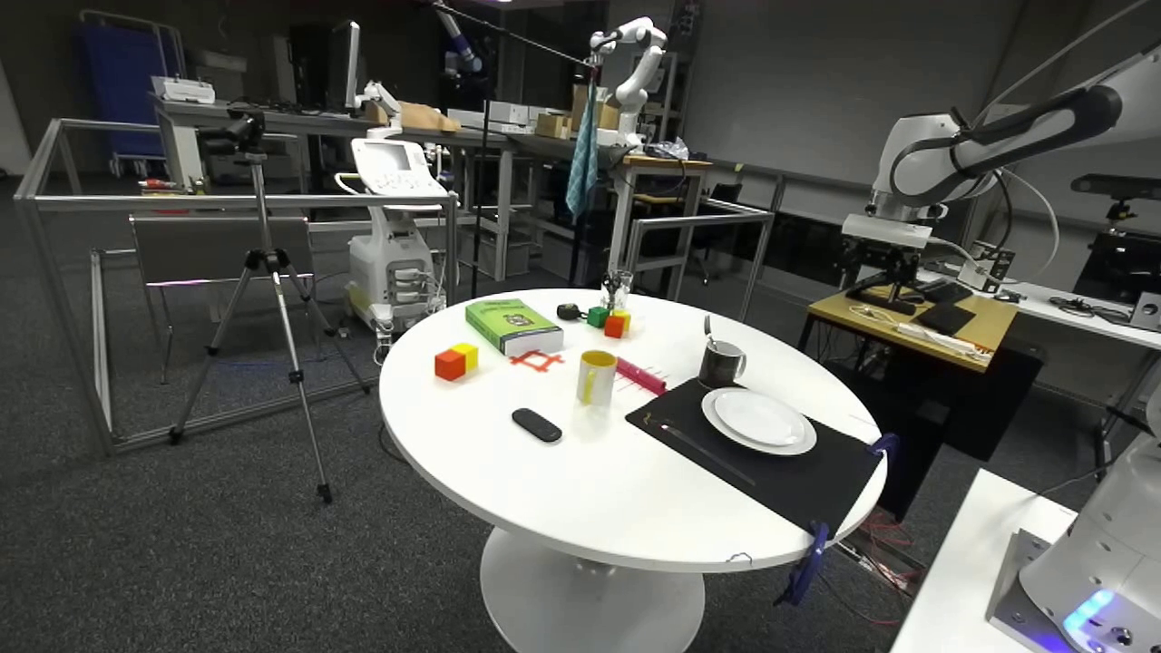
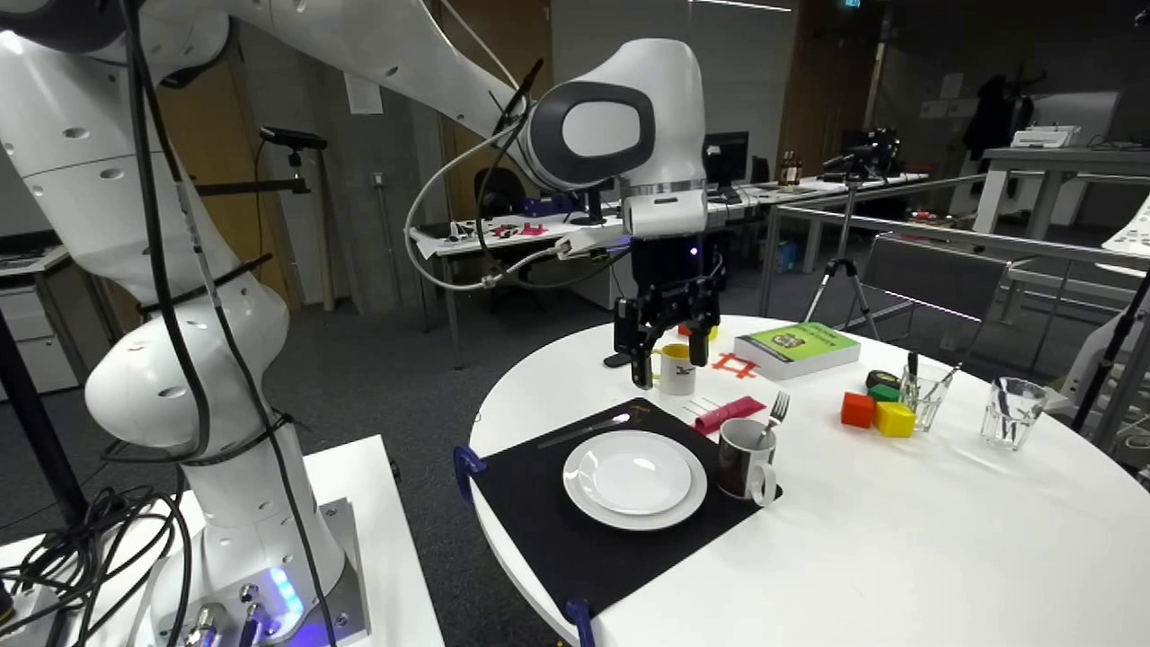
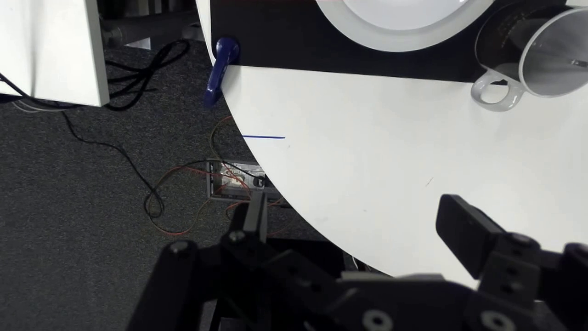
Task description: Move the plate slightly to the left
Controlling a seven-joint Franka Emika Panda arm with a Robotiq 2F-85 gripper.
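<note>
The white round plate (image 2: 634, 522) lies flat on a black placemat (image 2: 566, 557), with a smaller white plate (image 2: 640, 476) on top of it. The plate also shows in an exterior view (image 1: 728, 435), and part of its rim is at the top of the wrist view (image 3: 399, 44). My gripper (image 2: 670, 361) is open and empty, raised well above the table and apart from the plate. In the wrist view the gripper (image 3: 353, 202) has its fingers wide apart, one over the floor and one over the white tabletop, off to the side of the placemat.
A dark mug (image 2: 738, 463) holding a fork stands close beside the plate. A knife (image 2: 575, 433) lies across the placemat. Blue clamps (image 2: 467, 467) hold the mat at the table edge. A yellow-white cup (image 2: 676, 370), a pink roll (image 2: 728, 413), blocks, glasses and a green book (image 2: 795, 346) stand beyond.
</note>
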